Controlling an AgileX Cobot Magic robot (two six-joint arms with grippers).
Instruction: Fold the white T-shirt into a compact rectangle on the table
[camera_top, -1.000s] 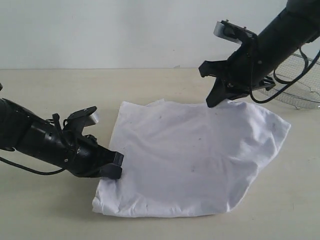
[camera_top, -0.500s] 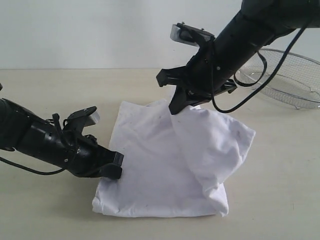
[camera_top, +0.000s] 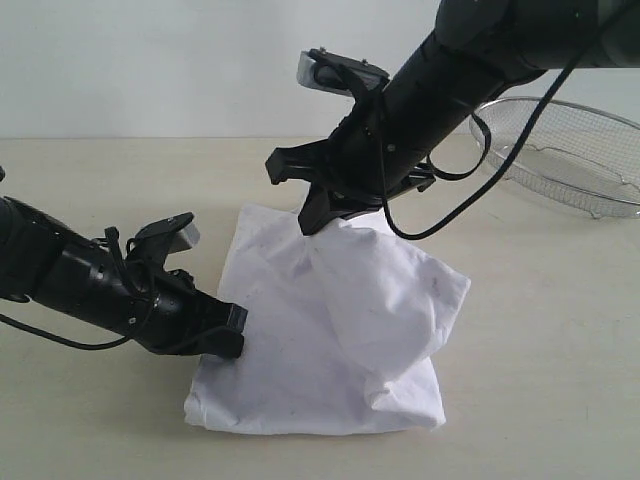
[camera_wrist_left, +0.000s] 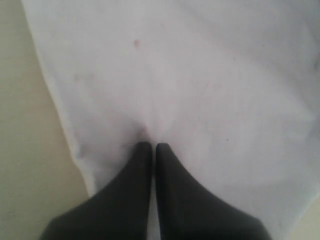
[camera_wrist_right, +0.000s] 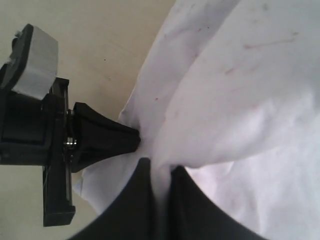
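Well apart from white T-shirt (camera_top: 330, 335), wire basket (camera_top: 580, 160) sits on table (camera_top: 560, 385)

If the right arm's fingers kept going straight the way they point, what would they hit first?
The right fingers, shut on a lifted fold of the white T-shirt, point down and left. They would probably meet the shirt's flat layer below first, though depth is hard to judge.

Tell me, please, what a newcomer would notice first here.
The white T-shirt lies half-folded on the table, one side raised in a flap. The right gripper holds that flap aloft; the left gripper holds the opposite edge down. A wire-mesh basket sits far right.
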